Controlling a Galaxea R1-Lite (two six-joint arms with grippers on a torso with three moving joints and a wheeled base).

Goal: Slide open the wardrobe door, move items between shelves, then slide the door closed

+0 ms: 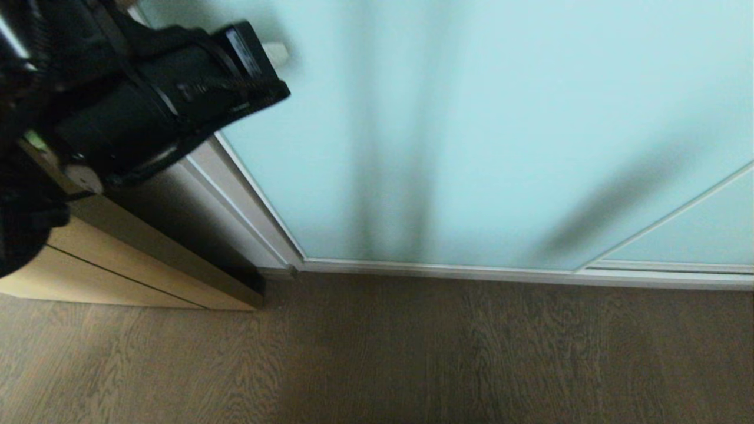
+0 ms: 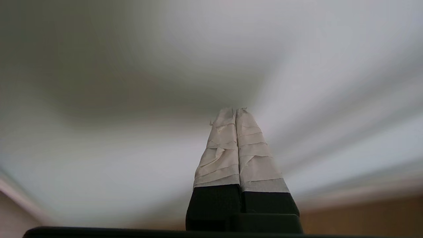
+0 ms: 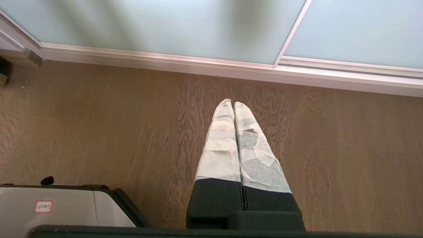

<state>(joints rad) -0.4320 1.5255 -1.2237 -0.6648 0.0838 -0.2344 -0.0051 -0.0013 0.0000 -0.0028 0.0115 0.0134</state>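
Left gripper (image 1: pixel 277 56) clenched empty, tips at my sliding wardrobe door (image 1: pixel 471 135) near its left frame edge; door must slide rightward. Right gripper (image 3: pixel 234 105) clenched, parked low.

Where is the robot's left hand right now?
In the head view the left gripper, shut, is raised at the upper left, against the frosted sliding wardrobe door near its left frame edge.

Head camera looks down at door (image 1: pixel 471 129) and floor (image 1: pixel 412 353); right wrist shares both.
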